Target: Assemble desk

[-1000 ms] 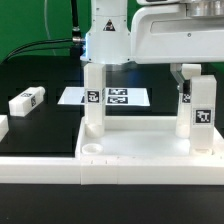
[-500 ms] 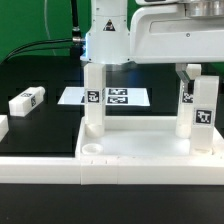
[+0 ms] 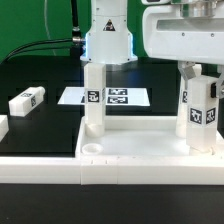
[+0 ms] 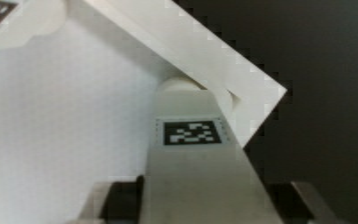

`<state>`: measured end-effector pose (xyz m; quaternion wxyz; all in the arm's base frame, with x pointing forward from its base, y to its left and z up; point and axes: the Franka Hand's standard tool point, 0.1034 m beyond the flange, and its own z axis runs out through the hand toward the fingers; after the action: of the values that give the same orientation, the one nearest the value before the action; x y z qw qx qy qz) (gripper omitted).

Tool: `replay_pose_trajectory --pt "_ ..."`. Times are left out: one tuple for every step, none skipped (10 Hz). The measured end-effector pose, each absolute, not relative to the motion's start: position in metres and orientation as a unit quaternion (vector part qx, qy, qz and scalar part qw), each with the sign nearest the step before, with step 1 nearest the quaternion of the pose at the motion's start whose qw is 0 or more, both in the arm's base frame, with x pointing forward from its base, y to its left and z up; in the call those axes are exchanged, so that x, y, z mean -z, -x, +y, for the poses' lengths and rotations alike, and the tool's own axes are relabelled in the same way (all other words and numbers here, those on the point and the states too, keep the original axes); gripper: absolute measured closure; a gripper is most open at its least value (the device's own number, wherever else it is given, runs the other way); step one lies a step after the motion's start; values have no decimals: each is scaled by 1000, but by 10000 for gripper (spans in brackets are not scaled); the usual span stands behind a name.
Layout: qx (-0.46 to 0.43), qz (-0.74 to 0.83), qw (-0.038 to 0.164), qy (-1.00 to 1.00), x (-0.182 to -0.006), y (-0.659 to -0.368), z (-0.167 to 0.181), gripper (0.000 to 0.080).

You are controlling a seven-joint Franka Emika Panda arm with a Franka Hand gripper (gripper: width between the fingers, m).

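My claw has swung round a little toward the exterior view's right over the last second, and the leg in it has turned with it: its tag now sits nearer the left edge of the post. I take that as a twist driving the leg into its corner of the tabletop, so this leg is probably not yet fully seated.

In the wrist view my claw is clenched on the leg, a finger pressed to each side of the post below its tag. The leg stands upright on the tabletop, close to the rim corner.

A second leg stands upright at the tabletop's far corner on the exterior view's left. A loose leg lies on the black table, well apart. The marker board lies behind.
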<state>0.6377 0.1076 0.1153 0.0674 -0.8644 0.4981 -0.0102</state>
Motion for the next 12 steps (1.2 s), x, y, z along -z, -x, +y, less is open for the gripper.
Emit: replay_pose_trajectory --pt "3 554 73 829 -115 -637 108 511" --pt "-4 604 77 793 -115 -637 111 511" --pt "-10 640 79 764 -114 -636 113 511" --pt "-16 665 84 742 -114 -637 112 511" --pt "-18 685 83 723 -114 -637 112 511" --pt "-19 695 83 714 -114 -637 112 511" --pt "-18 688 83 721 -114 -637 112 511" --pt "-17 672 82 735 -114 -637 112 324" --pt "-19 653 80 753 -116 -637 110 210" --pt "-18 622 78 779 -118 -638 110 210" --pt "-15 592 79 802 -117 -638 110 161" --pt "-14 577 79 813 -117 -638 110 153"
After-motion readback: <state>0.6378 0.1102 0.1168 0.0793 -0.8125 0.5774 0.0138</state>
